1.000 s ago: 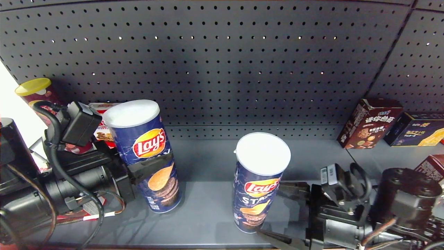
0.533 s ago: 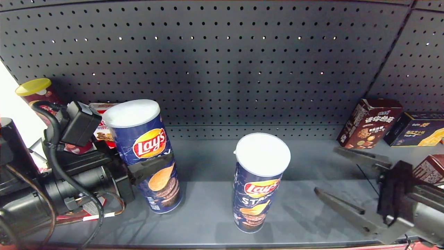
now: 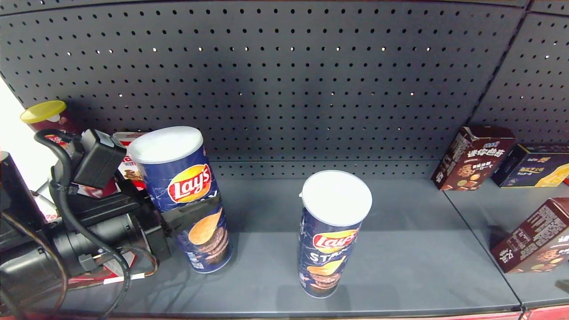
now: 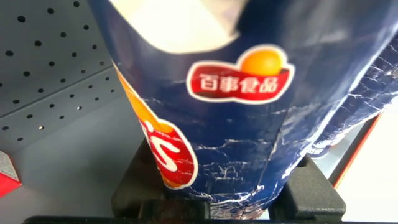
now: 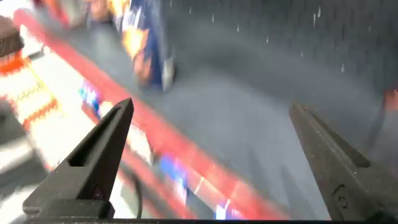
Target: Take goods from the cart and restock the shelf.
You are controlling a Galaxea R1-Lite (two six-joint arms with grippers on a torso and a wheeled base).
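Grey shelf [image 3: 409,266], boxes [image 3: 473,158] rightward, loose can [image 3: 331,249] midway; left jaws clamping second can [image 3: 186,195], right jaws apart.

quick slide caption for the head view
Left gripper grips one blue chip can at the left of the shelf; a second can stands free at centre.

so the left chip can [image 3: 182,200] and the middle chip can [image 3: 331,240] both have a red-and-yellow logo badge, and the brown box [image 3: 473,158] has white Chinese lettering on its front
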